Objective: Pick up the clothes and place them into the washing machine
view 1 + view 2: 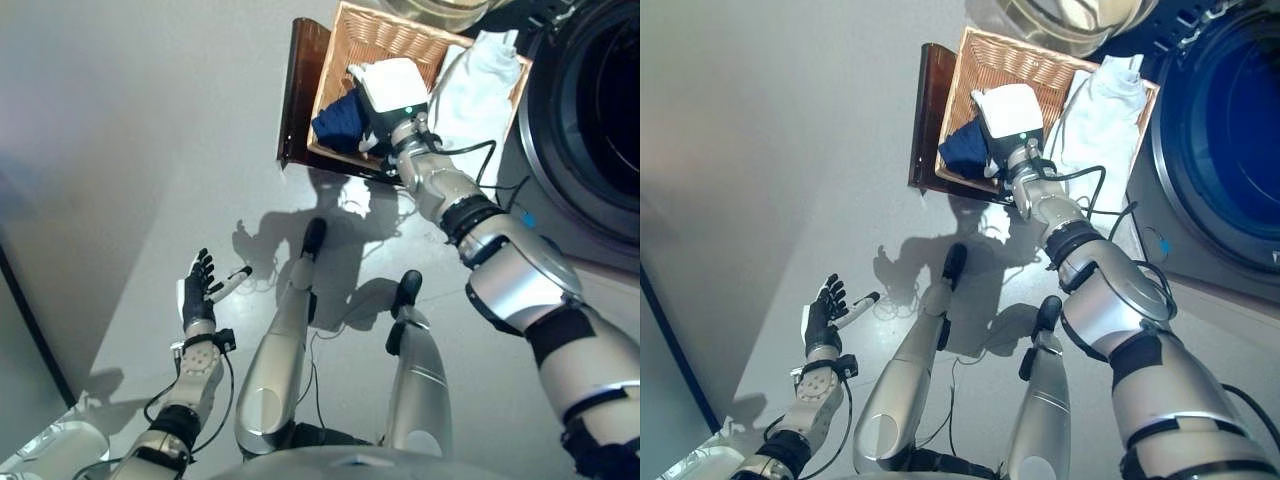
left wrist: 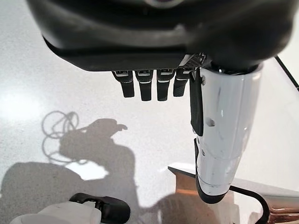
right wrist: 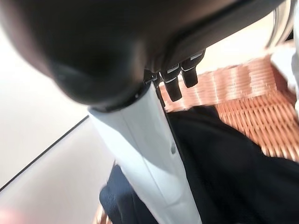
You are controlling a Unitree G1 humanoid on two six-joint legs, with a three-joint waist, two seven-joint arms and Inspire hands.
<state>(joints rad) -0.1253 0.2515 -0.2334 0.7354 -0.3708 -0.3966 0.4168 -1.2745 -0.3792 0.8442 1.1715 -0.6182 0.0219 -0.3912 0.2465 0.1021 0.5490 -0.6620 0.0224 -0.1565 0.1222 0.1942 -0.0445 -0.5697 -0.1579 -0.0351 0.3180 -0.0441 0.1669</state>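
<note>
The right hand (image 1: pixel 1008 118) reaches far out over the wicker basket (image 1: pixel 372 36), its fingers (image 3: pixel 174 87) extended straight above the dark blue garment (image 1: pixel 340 118) lying in the basket's near left part; they are not closed on it. A white garment (image 1: pixel 478 85) drapes over the basket's right side, just beside the washing machine (image 1: pixel 590 110), whose round door opening sits at the far right. The basket rests on a dark wooden stand (image 1: pixel 298 90). The left hand (image 1: pixel 197 292) hangs low on the near left above the grey floor (image 1: pixel 130 150), fingers spread and straight, holding nothing.
</note>
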